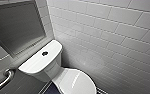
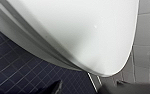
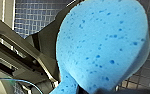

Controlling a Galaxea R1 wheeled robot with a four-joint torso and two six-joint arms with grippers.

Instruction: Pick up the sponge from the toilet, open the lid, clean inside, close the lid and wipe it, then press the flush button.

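Lid down, front cut off, sponge pinched

The toilet is white glossy ceramic, with a rounded-rectangular tank and a flat top. A dark round flush button sits in the middle of that top. In front of the tank the lid lies shut over the bowl, a smooth white oval with a bright sheen and nothing on it. In the left wrist view the lid shows close up, its curved edge lying over the thinner rims stacked under it. The sponge is bright blue with darker blue specks, rounded and thick-edged. It is off the toilet and narrows at one end, where it appears to be pinched.
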